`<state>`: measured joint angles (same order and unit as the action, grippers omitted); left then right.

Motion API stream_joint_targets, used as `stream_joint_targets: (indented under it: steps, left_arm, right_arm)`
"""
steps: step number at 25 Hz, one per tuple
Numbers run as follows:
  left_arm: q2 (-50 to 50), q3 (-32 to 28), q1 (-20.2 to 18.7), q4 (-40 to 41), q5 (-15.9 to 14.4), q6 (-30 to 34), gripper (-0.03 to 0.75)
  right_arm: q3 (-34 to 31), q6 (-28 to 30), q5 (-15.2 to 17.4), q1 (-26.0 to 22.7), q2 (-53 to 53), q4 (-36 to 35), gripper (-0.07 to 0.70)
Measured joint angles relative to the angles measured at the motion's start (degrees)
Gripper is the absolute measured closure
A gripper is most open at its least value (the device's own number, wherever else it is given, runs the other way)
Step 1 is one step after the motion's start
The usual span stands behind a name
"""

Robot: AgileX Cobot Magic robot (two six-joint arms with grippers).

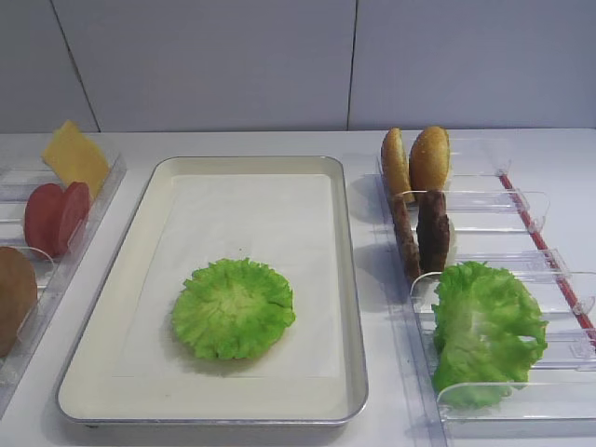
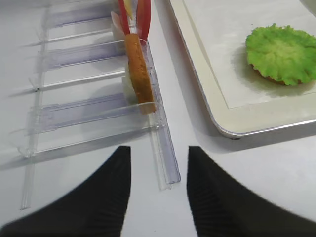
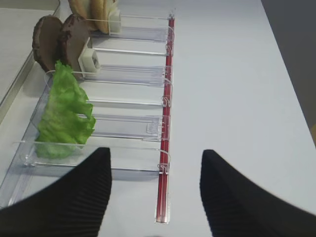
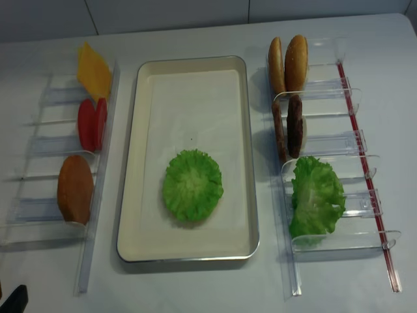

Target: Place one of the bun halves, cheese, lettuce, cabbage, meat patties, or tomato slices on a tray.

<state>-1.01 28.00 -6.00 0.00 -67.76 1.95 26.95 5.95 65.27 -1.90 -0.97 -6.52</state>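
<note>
Lettuce [image 1: 234, 308] on tray [image 1: 350, 279], white table [image 1: 559, 158], pale wall [image 1: 279, 56]

White table [image 1: 559, 158] with metal tray [image 1: 349, 279] between two clear plastic racks [image 1: 521, 200], [image 4: 45, 225].

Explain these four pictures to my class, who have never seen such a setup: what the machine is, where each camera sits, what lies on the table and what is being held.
This is a two-armed robot at a white table. Two pictures look down from above; the other two come from cameras on each wrist, so the dark shapes at their bottom edges are gripper fingers. The left gripper and right gripper are both open and hold nothing.

In the middle lies the tray, with a flat round lettuce on its paper liner; the left wrist view shows something brownish peeking from under it. Clear racks stand on each side. The left rack holds cheese, tomato slices and one bun half. The right rack holds two bun halves, meat patties and bunched green leaves.
</note>
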Motion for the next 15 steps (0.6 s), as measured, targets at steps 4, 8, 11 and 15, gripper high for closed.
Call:
stream_joint_targets:
  steps: [4,8,11,15]
  left_arm:
    - [0.00,0.00,0.00,0.00,0.00,0.00,0.430]
    - [0.00,0.00,0.00,0.00,0.00,0.00,0.430]
    - [0.00,0.00,0.00,0.00,0.00,0.00,0.430]
    - [0.00,0.00,0.00,0.00,0.00,0.00,0.430]
  right_arm:
    - [0.00,0.00,0.00,0.00,0.00,0.00,0.233]
    - [0.00,0.00,0.00,0.00,0.00,0.00,0.233]
    - [0.00,-0.03,0.00,0.00,0.00,0.00,0.233]
    - [0.00,-0.12,0.00,0.00,0.00,0.00,0.233]
